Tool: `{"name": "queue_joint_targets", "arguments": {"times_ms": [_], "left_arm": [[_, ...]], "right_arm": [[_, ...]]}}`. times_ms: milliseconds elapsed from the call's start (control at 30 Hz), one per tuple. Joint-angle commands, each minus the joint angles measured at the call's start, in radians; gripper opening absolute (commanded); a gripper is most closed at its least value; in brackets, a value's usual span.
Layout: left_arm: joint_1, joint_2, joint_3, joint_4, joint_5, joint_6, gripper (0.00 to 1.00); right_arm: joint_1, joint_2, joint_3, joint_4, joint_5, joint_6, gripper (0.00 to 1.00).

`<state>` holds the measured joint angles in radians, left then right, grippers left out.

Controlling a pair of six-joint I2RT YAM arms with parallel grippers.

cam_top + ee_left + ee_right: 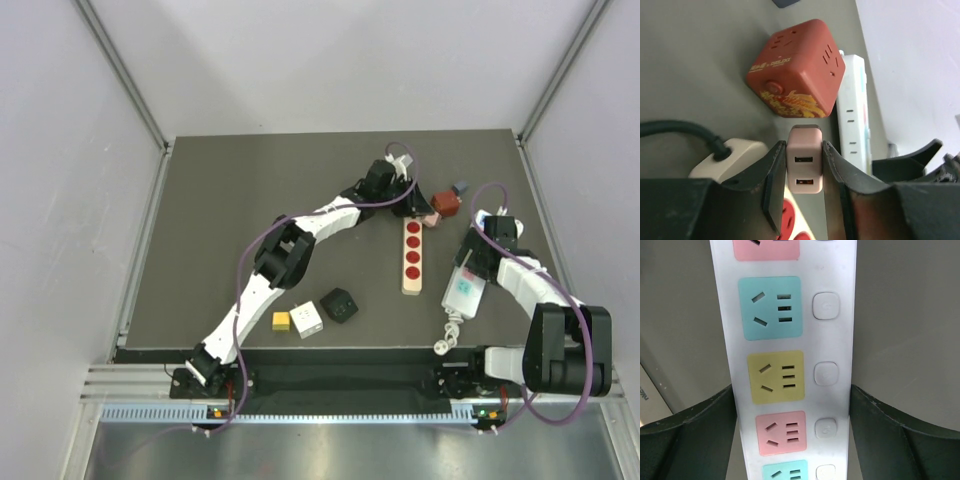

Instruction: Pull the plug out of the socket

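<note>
Left wrist view: left claw [804,144] was closed narrow on the pink plug [803,162], one finger flat on each long side. The plug was out of the socket, held beside the 12 o'clock end of the red-socket strip [411,262], at about 2 to 3 o'clock from the middle of the table [200,250].

Right wrist view: right claw [791,389] was spread wide around the white strip [832,335], with its fingers against both long edges; it read as a hold. That was a different strip, lying at 4 o'clock of the plug.

Risks, as a judgement:
- The plug's sides looked smooth and the fingers covered only its lower part, so the grip could slip off.
- The red cube [797,67] sat just beside the plug at 12 o'clock in the left wrist view, and the cord end of the red-socket strip sat near at 9 o'clock. A swing either way could knock them.

Orientation: the plug's long axis ran 12 to 6 in the left wrist view, in line with the fingers. Its face with two USB ports pointed at that camera and its far end pointed at the red cube. Prongs were hidden. The red-socket strip's long axis ran 12 to 6 in the top view.
</note>
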<state>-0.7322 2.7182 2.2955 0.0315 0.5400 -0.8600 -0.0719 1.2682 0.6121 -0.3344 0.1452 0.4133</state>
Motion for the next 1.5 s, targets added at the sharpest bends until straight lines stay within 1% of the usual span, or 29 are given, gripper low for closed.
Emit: {"name": "queue_joint_targets", "arguments": {"times_ms": [0, 133, 167, 233, 367, 433, 467, 500, 533, 567, 600, 633, 667, 700, 767, 800, 867, 900, 967, 1000, 1033, 1100, 1133, 1167, 1233, 1267, 1333, 1367, 1467], "left_arm": [[-0.001, -0.151, -0.124, -0.012, -0.043, 0.104, 0.00], [0.001, -0.288, -0.244, 0.007, -0.022, 0.121, 0.00], [0.001, -0.342, -0.286, 0.018, -0.014, 0.122, 0.00], [0.002, -0.394, -0.321, 0.022, -0.002, 0.124, 0.00], [0.010, -0.529, -0.442, 0.038, 0.031, 0.134, 0.00], [0.031, -0.627, -0.562, 0.038, 0.022, 0.148, 0.00], [0.042, -0.662, -0.658, 0.036, 0.014, 0.148, 0.00], [0.071, -0.729, -0.707, 0.036, 0.005, 0.147, 0.00], [0.088, -0.764, -0.758, 0.041, 0.008, 0.136, 0.00], [0.106, -0.796, -0.862, 0.041, 0.005, 0.128, 0.00], [0.152, -0.864, -0.914, 0.035, -0.001, 0.119, 0.00], [0.175, -0.900, -0.967, 0.036, 0.005, 0.101, 0.00], [0.201, -0.938, -1.067, 0.042, 0.012, 0.095, 0.00], [0.247, -1.016, -1.117, 0.045, 0.014, 0.092, 0.00], [0.287, -1.099, -1.239, 0.039, 0.005, 0.105, 0.00], [0.324, -1.183, -1.271, 0.004, -0.006, 0.116, 0.00], [0.358, -1.261, -1.344, -0.059, -0.041, 0.145, 0.00], [0.394, -1.329, -1.361, -0.146, -0.057, 0.148, 0.00], [0.431, -1.394, -1.416, -0.220, -0.099, 0.150, 0.00], [0.462, -1.454, -1.438, -0.272, -0.109, 0.150, 0.00], [0.476, -1.485, -1.461, -0.294, -0.132, 0.141, 0.00], [0.508, -1.567, -1.528, -0.343, -0.156, 0.122, 0.00], [0.514, -1.595, -1.551, -0.385, -0.170, 0.098, 0.00], [0.519, -1.621, -1.597, -0.401, -0.198, 0.084, 0.00], [0.528, -1.705, -1.642, -0.456, -0.242, 0.037, 0.00], [0.531, -1.736, -1.688, -0.462, -0.259, 0.024, 0.00], [0.533, -1.822, -1.729, -0.472, -0.313, -0.005, 0.00], [0.534, -1.869, -1.758, -0.485, -0.331, -0.014, 0.00], [0.536, -1.931, -1.788, -0.531, -0.371, -0.042, 0.00]], "right_arm": [[0.006, 0.008, 0.029, -0.032, 0.036, 0.009, 0.00], [0.006, 0.010, 0.031, -0.023, 0.025, -0.004, 0.00], [0.006, 0.025, 0.038, -0.023, 0.019, -0.005, 0.00], [0.006, 0.045, 0.046, -0.023, 0.014, -0.008, 0.00], [0.006, 0.071, 0.057, -0.028, 0.011, -0.014, 0.00], [0.006, 0.066, 0.058, -0.029, 0.017, -0.018, 0.02], [0.007, 0.065, 0.060, -0.026, 0.024, -0.018, 0.05], [0.009, 0.063, 0.060, -0.026, 0.024, -0.018, 0.12], [0.011, 0.063, 0.060, -0.023, 0.022, -0.021, 0.16], [0.015, 0.065, 0.061, -0.025, 0.022, -0.022, 0.19], [0.017, 0.065, 0.064, -0.025, 0.025, -0.025, 0.26], [0.018, 0.068, 0.066, -0.025, 0.025, -0.025, 0.29], [0.024, 0.068, 0.067, -0.025, 0.025, -0.028, 0.33], [0.027, 0.069, 0.067, -0.023, 0.027, -0.031, 0.39], [0.035, 0.071, 0.071, -0.026, 0.030, -0.031, 0.43], [0.037, 0.071, 0.072, -0.025, 0.034, -0.031, 0.44], [0.046, 0.071, 0.075, -0.029, 0.039, -0.033, 0.48], [0.049, 0.072, 0.077, -0.031, 0.043, -0.034, 0.54], [0.064, 0.072, 0.080, -0.031, 0.053, -0.036, 0.65], [0.064, 0.074, 0.083, -0.035, 0.060, -0.036, 0.65], [0.064, 0.077, 0.086, -0.035, 0.065, -0.034, 0.68], [0.064, 0.080, 0.087, -0.038, 0.070, -0.036, 0.70], [0.064, 0.082, 0.089, -0.040, 0.071, -0.036, 0.71], [0.096, 0.083, 0.090, -0.040, 0.076, -0.033, 0.75], [0.099, 0.080, 0.092, -0.041, 0.080, -0.034, 0.76], [0.104, 0.079, 0.092, -0.043, 0.085, -0.033, 0.81], [0.110, 0.076, 0.092, -0.045, 0.094, -0.033, 0.82], [0.115, 0.077, 0.094, -0.049, 0.099, -0.031, 0.90], [0.119, 0.077, 0.095, -0.051, 0.108, -0.030, 0.93]]}}
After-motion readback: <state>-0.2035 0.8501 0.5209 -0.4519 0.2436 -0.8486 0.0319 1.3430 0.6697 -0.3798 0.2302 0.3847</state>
